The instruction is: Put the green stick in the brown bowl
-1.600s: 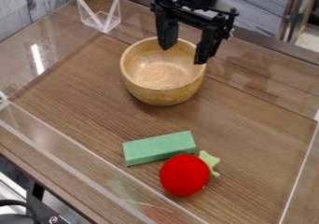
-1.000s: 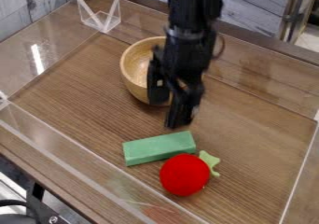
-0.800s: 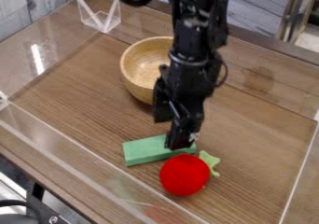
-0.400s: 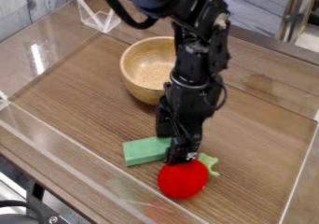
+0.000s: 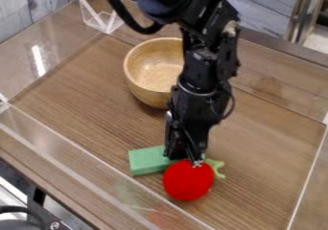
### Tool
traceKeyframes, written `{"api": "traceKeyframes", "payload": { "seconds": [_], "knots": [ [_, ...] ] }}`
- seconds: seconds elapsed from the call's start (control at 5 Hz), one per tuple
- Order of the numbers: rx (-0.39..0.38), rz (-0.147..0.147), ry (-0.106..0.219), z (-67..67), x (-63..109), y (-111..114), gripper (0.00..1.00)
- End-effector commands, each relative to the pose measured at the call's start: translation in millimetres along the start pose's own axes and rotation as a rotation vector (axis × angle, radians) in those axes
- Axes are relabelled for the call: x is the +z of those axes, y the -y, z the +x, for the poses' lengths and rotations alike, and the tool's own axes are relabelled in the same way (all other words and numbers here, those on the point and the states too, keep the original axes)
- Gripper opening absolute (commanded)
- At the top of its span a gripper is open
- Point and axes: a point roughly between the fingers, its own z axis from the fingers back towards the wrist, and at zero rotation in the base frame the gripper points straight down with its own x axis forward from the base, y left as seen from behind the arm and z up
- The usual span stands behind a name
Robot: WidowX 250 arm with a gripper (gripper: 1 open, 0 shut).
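The green stick [image 5: 146,160] lies flat on the wooden table, near the front. Only its left part shows, because my gripper [image 5: 185,149] stands straight down over its right end. The fingers have drawn together on that end, shut on the stick, which still rests on the table. The brown bowl [image 5: 136,76] stands behind the arm to the left, empty, with its right side hidden by the arm.
A red round toy [image 5: 189,180] with a small green leaf sits right beside the gripper, at the front right of the stick. A clear plastic stand [image 5: 100,16] is at the back left. Low clear walls [image 5: 52,148] border the table.
The arm came from above the bowl down to the green stick. Its fingers, open a moment ago, have shut on the stick's right end.
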Motion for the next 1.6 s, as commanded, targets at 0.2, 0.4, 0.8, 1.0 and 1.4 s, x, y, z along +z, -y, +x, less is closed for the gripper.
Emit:
{"api": "traceKeyframes", "payload": {
  "seconds": [0.2, 0.4, 0.8, 1.0, 1.4],
  "knots": [
    [-0.046, 0.044, 0.034, 8.5, 0.0, 12, 0.00],
    [-0.055, 0.045, 0.050, 10.0, -3.3, 15, 0.00],
    [-0.075, 0.048, 0.079, 12.2, -6.3, 21, 0.00],
    [-0.085, 0.050, 0.090, 13.6, -7.1, 23, 0.00],
    [-0.090, 0.032, 0.110, 13.5, -13.0, 26, 0.00]
  ]
}}
